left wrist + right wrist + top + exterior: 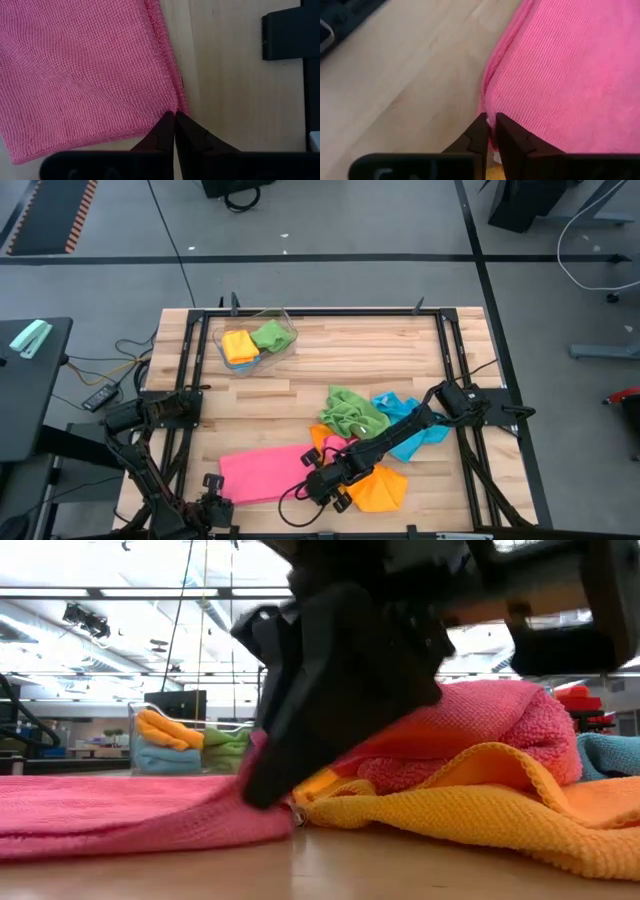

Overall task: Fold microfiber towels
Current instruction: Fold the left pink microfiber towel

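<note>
Two tools are at work on the pink towel (262, 472), which lies spread flat along the near edge of the wooden counter (340, 360) as we look down from above. We see the left tool (212, 498) at the towel's near-left corner and the right tool (318, 483) at its right end, where the cloth meets the orange towel (382, 490). Behind these lie a green towel (352, 412) and a blue towel (412, 420) in a loose heap. A clear bin (256, 342) near the far-left corner holds more folded cloths.

From counter height, we see the right tool (268, 802) pressed down on the pink towel (120, 812) at its edge, with the orange towel (480, 810) bunched just beside it and pink cloth piled on top.

Through the left wrist camera, we see the left tool (174, 120) with its tips closed together on the hem of the pink towel (80, 75).

Through the right wrist camera, we see the right tool (490, 122) narrowed to a thin gap, pinching the folded edge of the pink towel (570, 75).
</note>
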Tool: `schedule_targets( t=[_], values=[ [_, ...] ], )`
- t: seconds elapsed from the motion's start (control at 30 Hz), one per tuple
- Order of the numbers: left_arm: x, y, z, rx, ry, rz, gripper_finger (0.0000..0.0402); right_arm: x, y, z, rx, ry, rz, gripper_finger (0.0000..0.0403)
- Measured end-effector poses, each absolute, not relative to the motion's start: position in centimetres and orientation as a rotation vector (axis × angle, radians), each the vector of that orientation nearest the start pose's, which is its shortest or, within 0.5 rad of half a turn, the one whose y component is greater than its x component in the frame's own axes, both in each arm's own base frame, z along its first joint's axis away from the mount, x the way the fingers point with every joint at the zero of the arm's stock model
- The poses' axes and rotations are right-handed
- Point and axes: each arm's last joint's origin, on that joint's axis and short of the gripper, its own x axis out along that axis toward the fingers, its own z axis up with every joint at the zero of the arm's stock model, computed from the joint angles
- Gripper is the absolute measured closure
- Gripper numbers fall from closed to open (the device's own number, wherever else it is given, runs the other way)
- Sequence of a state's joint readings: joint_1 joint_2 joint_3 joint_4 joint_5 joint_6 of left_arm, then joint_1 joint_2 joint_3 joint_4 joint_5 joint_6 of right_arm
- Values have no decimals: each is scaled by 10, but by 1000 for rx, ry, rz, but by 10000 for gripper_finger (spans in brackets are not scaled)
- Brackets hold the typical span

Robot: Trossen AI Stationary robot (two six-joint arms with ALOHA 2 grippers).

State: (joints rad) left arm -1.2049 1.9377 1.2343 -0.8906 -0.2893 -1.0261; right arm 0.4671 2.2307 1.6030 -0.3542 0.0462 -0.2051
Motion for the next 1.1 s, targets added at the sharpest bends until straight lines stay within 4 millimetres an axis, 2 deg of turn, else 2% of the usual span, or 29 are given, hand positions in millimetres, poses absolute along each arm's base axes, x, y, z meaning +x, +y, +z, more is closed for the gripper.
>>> schedule_targets(
  t=[0.23,0.37,0.6,0.93,1.1],
  values=[
    [129,-313,142,247,1314,-22,371,423,212,153,-429,936,482,361],
    [129,-313,142,244,1313,-18,375,423,212,162,-421,934,479,361],
    [128,-313,142,243,1313,-18,387,419,211,161,-403,998,481,361],
    [128,-313,142,241,1318,-19,374,418,215,161,-398,988,511,358],
    [128,-313,142,240,1318,-20,386,417,215,163,-441,976,477,328]
  ],
)
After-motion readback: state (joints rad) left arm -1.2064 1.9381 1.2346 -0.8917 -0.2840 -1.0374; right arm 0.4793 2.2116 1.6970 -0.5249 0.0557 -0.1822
